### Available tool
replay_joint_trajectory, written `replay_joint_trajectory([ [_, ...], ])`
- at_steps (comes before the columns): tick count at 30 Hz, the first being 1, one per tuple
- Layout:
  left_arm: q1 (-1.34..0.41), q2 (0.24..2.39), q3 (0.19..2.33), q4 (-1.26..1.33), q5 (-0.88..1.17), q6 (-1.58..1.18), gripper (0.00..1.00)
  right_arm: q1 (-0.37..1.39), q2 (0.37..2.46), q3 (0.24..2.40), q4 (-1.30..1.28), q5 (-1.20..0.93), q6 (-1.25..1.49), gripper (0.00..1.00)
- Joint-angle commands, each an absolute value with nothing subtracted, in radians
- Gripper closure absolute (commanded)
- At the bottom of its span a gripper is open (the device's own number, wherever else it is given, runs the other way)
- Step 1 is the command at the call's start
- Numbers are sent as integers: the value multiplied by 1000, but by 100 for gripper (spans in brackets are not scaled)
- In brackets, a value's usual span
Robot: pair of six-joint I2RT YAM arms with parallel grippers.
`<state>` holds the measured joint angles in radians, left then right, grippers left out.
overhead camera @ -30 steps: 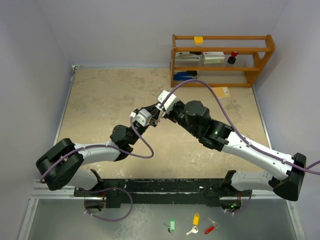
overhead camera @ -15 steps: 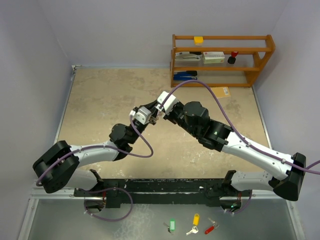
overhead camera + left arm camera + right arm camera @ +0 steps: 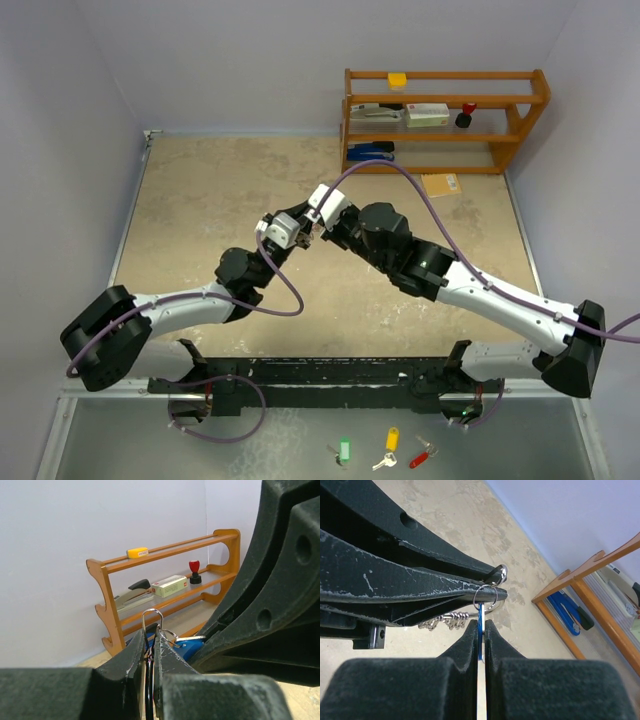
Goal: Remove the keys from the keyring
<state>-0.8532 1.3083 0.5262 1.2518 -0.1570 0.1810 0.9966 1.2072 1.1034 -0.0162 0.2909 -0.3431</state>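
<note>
Both grippers meet above the middle of the table. My left gripper (image 3: 298,230) (image 3: 151,634) is shut on the keyring (image 3: 152,614), whose thin silver wire loop sticks out past its fingertips. My right gripper (image 3: 318,228) (image 3: 480,626) is shut on the blue-headed key (image 3: 480,630), seen edge-on; its blue head also shows in the left wrist view (image 3: 187,647). The key hangs from the keyring (image 3: 486,598) right at the left fingers (image 3: 420,595). Several small silver chain links bunch on the ring beside it. The black-headed key is not clear to see.
A wooden shelf (image 3: 445,120) stands at the back right with a stapler, a box, a yellow block and a red-topped stamp. A brown envelope (image 3: 441,184) lies in front of it. Green (image 3: 345,450), yellow (image 3: 391,440) and red (image 3: 420,459) tagged keys lie below the arm bases.
Both arms have shifted a little to the left and away, the grippers staying joined at the keyring. Both grips are unchanged.
</note>
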Motion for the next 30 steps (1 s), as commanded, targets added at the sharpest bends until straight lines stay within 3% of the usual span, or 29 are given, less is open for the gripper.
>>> replay_joint_trajectory([
  [1,-846,1265,549,1326,-197,212,100,1002,1219,1104,-14,276,-324,100],
  [30,-847,1175,505,1407,-286,269,100,999,1240,1123,-108,276,-305,100],
])
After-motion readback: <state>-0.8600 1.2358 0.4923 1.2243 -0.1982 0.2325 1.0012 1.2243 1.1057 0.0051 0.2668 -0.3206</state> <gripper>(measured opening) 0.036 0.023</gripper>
